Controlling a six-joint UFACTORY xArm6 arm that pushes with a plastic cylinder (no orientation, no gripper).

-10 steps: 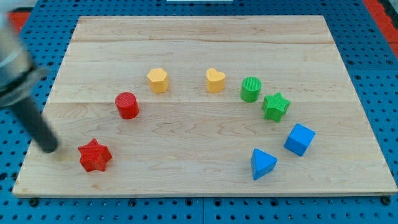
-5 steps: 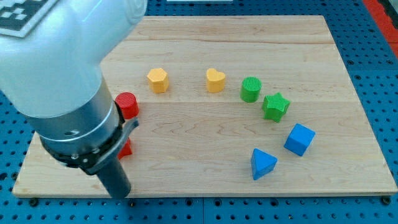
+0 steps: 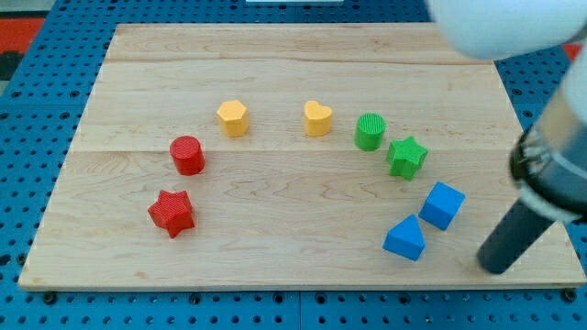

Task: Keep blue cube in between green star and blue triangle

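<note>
My tip (image 3: 496, 271) stands on the board (image 3: 275, 266) at the view's lower right, with a clear strip to the blue cube (image 3: 442, 205) and blue triangle (image 3: 404, 239), which almost touch. The green star (image 3: 406, 157) sits near above the cube, leaving a narrow gap; the middle is unobstructed.

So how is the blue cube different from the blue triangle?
The blue cube is boxy with a flat top, while the blue triangle rises to a point. The blue cube sits nearer the green star; the blue triangle lies lower, toward the view's bottom and left. My tip is to the right of both, slightly nearer the blue cube, and touches neither. Both are the same bright blue and sit close together on the wooden board.
</note>
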